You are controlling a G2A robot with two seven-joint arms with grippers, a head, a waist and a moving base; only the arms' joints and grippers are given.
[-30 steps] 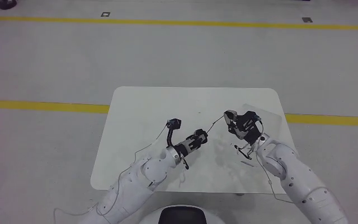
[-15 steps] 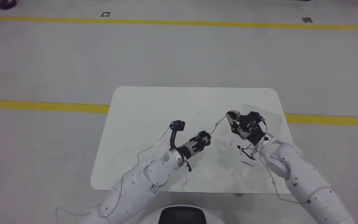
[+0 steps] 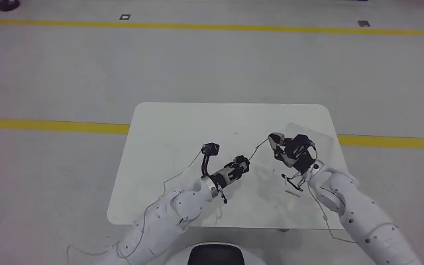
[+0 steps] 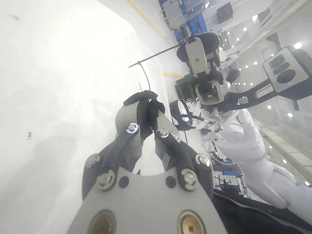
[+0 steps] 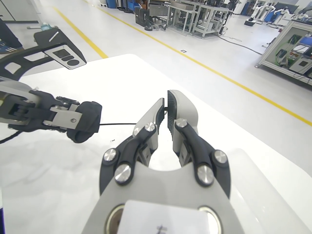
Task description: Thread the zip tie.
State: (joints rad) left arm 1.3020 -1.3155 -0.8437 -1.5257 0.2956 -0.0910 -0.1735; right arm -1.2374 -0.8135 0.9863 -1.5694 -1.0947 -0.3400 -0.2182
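Observation:
A thin black zip tie point(image 3: 257, 147) hangs in the air over the white table point(image 3: 172, 132), held between my two grippers. My left gripper point(image 3: 242, 161) is shut on one end of the zip tie point(image 4: 145, 77); the strand curves away from the left gripper point(image 4: 149, 99) to a small head point(image 4: 139, 63). A straight strand runs on from there to my right gripper point(image 4: 187, 44). In the right wrist view the right gripper point(image 5: 166, 109) is shut on the zip tie point(image 5: 117, 123), which leads across to the left gripper point(image 5: 85, 122).
One short thin piece lies on the table close under the right arm. The table's right edge point(image 3: 334, 132) is close to the right gripper. Bare tabletop extends to the far side and the left.
The left gripper has barely moved, and the span of zip tie between the two grippers looks about the same. The right gripper has barely moved.

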